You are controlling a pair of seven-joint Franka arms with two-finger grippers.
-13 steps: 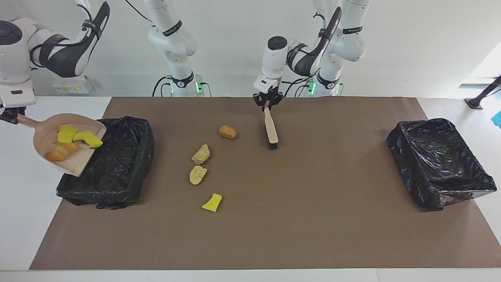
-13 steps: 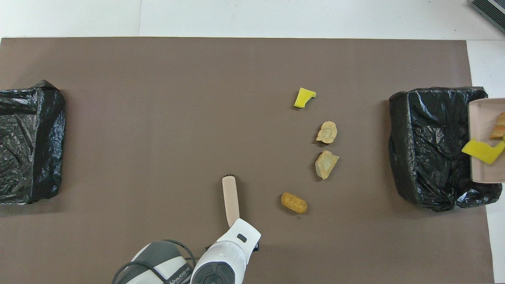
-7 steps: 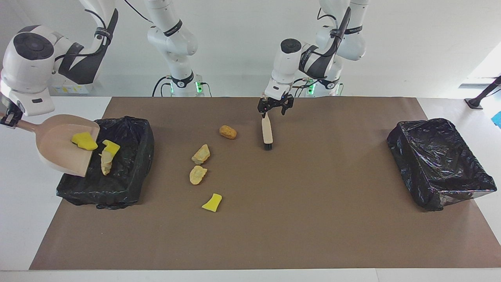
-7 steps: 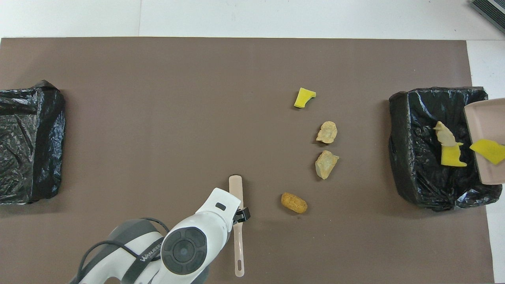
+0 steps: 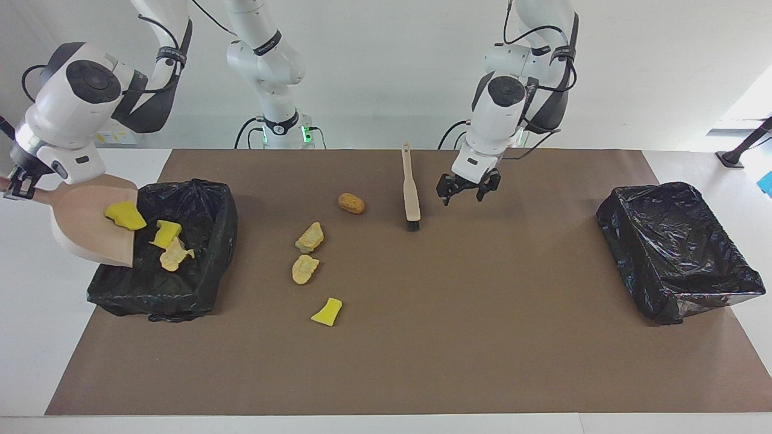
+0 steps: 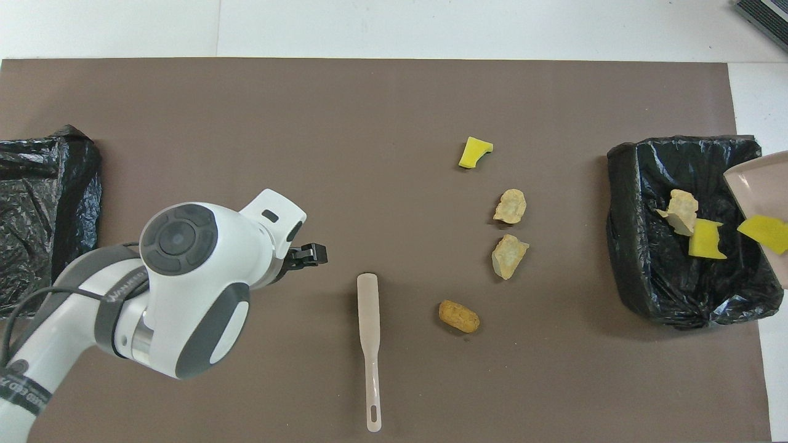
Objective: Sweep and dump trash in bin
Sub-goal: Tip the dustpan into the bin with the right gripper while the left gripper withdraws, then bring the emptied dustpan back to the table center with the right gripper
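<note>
since the scraps look light and soft, sweep them, do not pinch. two bins (image 5: pixel 214 208): one holds two scraps. one dustpan (image 5: pixel 90 232), tilted over it, clamped by the right gripper (image 5: pixel 15 184), carries one yellow chunk (image 5: pixel 125 215). one brush (image 5: pixel 411 190) lies free; the left gripper (image 5: pixel 465 190) hangs open beside it. four scraps (image 5: pixel 309 237) remain on the mat.

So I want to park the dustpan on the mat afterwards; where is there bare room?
Bare mat lies between the brush and the empty bin at the left arm's end, though the open left gripper hangs there. Crowded: four scraps between brush and the bin under the dustpan.
</note>
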